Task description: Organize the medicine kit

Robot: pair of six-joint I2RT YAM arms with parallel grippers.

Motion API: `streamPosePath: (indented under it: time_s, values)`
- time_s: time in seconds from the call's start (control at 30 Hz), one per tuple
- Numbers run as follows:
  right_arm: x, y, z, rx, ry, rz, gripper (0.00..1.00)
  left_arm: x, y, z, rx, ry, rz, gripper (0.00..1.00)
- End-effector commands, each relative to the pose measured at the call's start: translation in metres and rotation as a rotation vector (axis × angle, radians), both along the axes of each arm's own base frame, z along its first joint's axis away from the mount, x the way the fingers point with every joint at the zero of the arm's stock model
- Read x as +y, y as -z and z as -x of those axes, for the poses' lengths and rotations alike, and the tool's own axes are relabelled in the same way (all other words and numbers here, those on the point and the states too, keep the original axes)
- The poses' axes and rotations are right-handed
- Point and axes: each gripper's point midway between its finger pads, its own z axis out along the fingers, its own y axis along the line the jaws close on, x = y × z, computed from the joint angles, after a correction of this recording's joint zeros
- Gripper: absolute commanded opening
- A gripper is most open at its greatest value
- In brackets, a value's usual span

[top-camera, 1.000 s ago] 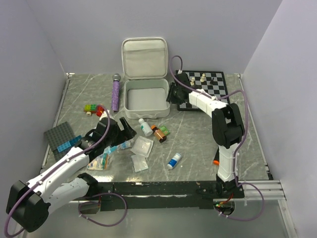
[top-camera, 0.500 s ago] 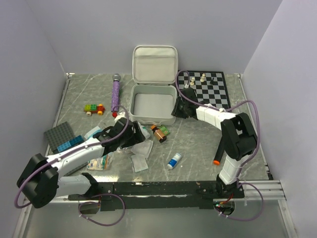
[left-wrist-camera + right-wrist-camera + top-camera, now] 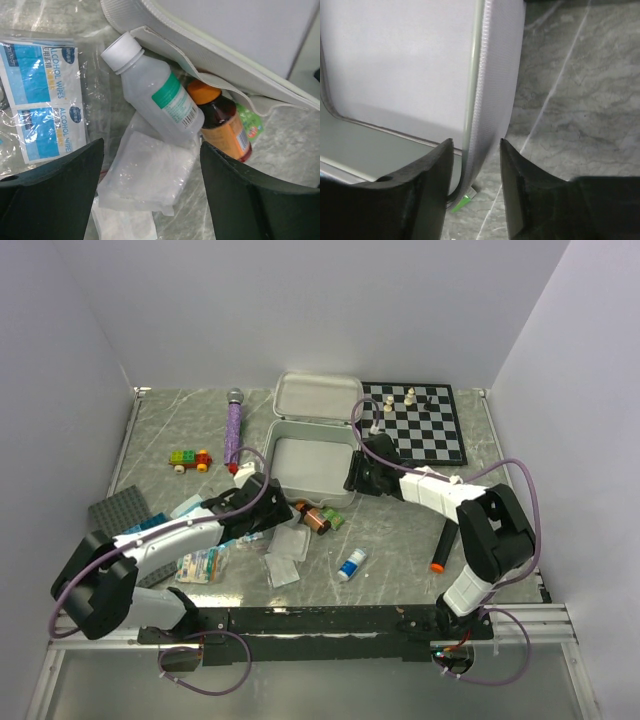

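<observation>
Right wrist view: right pincer (image 3: 475, 152) straddles the medicine kit (image 3: 492, 75) wall at its 3 o'clock side; left wrist view: left pincer (image 3: 150, 150) hangs spread over a white bottle (image 3: 155, 95).

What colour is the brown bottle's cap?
Orange; the cap shows best in the left wrist view.

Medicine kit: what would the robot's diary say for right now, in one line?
medicine kit: lid open | right gripper: half open around its wall | left gripper: open by white bottle
</observation>
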Motion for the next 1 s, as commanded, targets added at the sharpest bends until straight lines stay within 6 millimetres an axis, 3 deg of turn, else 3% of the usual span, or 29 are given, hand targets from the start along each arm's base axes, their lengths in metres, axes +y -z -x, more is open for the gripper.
streamPosePath:
  time_s: [0.0,0.13,0.57,0.67,0.83,0.97]
  values:
    - [-0.008,0.002,0.021,0.040,-0.015,0.034,0.64,-0.006,-0.006,-0.014,-0.016,-0.033,-0.008,0.80]
    - [-0.008,-0.014,0.017,0.016,-0.003,0.024,0.77,-0.013,0.001,-0.015,0.026,-0.054,0.012,0.77]
    - [-0.005,-0.023,0.017,0.003,-0.039,0.022,0.78,-0.006,0.037,-0.028,0.080,-0.129,-0.098,0.78]
    - [-0.005,-0.026,0.019,-0.003,-0.051,0.030,0.78,-0.001,0.046,-0.026,0.087,-0.121,-0.132,0.74]
    - [-0.007,-0.031,0.020,-0.016,-0.057,0.036,0.78,0.003,0.033,-0.023,0.018,-0.075,-0.114,0.52]
    - [-0.006,-0.038,0.019,-0.029,-0.057,0.024,0.78,0.010,0.008,-0.025,-0.058,-0.054,-0.118,0.47]
